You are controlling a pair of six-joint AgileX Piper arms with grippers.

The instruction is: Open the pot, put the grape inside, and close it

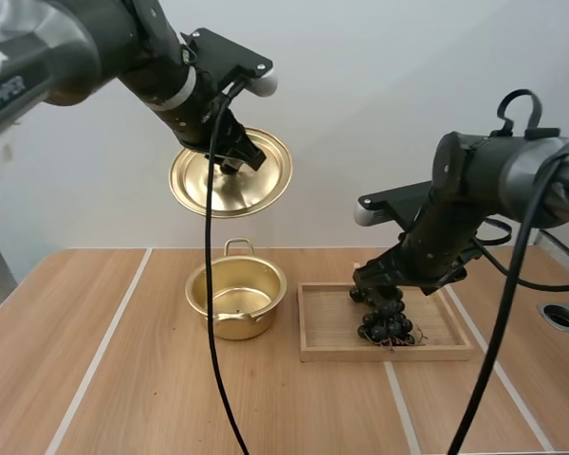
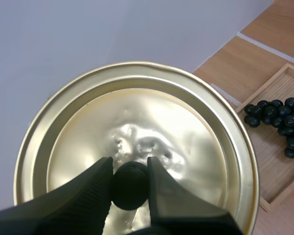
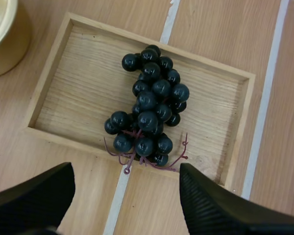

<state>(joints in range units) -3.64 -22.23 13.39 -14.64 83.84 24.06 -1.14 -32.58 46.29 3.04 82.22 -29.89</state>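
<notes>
On your desk point(image 1: 123, 379), a wooden tray point(image 1: 324, 334) sits beside the open pot point(image 1: 237, 327). The lid point(image 1: 266, 180) hangs tilted above the pot, its knob point(image 2: 130, 186) pinched in your left hand point(image 1: 239, 156) — arm point(image 1: 38, 57) marked "PiPER". The grape bunch point(image 1: 387, 320) lies across the tray, stems toward its near rim; your right hand point(image 1: 377, 284) gapes over it.

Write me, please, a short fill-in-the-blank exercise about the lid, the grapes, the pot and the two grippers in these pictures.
1. The left gripper holds the lid by its black ____.
2. The bunch of grapes lies in the wooden ____.
3. The right gripper hangs over the grapes with its fingers ____.
4. The pot on the table is uncovered and ____.

Missing words: knob; tray; open; empty.
</notes>
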